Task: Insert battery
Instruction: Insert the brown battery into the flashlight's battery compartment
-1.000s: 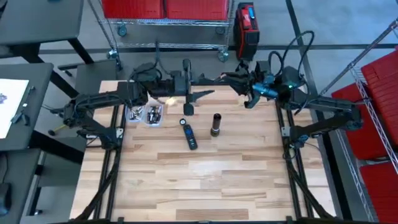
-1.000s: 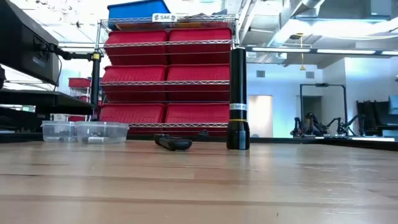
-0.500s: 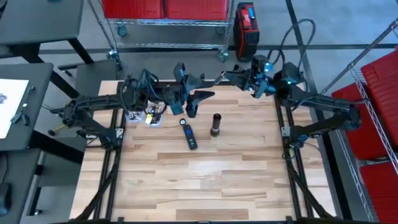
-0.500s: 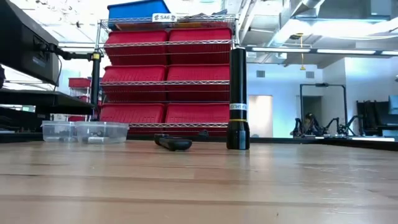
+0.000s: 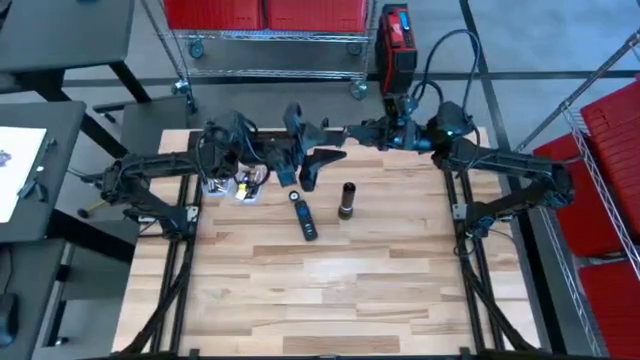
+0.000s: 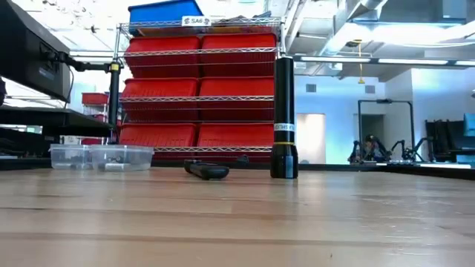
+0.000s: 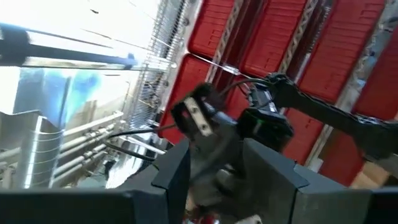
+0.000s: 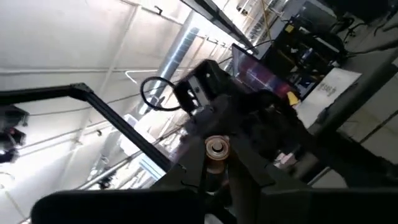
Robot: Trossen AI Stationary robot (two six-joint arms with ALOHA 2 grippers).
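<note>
A black flashlight body (image 5: 346,200) (image 6: 284,119) stands upright on its wider end near the table's far middle. A dark, long flashlight part (image 5: 305,220) (image 6: 206,170) lies flat to its left, with a small round piece (image 5: 294,196) beside it. My right gripper (image 5: 362,130) hangs above the far edge, shut on a battery (image 8: 216,151). My left gripper (image 5: 318,160) (image 7: 214,180) is open with nothing between its fingers, raised left of the flashlight body and facing the right gripper. Neither gripper shows in the low view. My right gripper pinches the battery between its two fingers. The battery's metal-capped end (image 8: 216,147) faces back toward the wrist camera. It is lifted clear of the table. The fingers hide the rest of the battery.
Two clear plastic bins (image 5: 232,184) (image 6: 100,156) holding small metal parts stand at the table's far left, under the left arm. Red storage bins on a wire rack (image 6: 200,96) stand behind the table. The near half of the wooden table (image 5: 330,290) is bare.
My right gripper has gone toward the table's left along the far edge, toward my left gripper, carrying the battery. My left gripper has turned, so that its fingers now point toward the right gripper.
</note>
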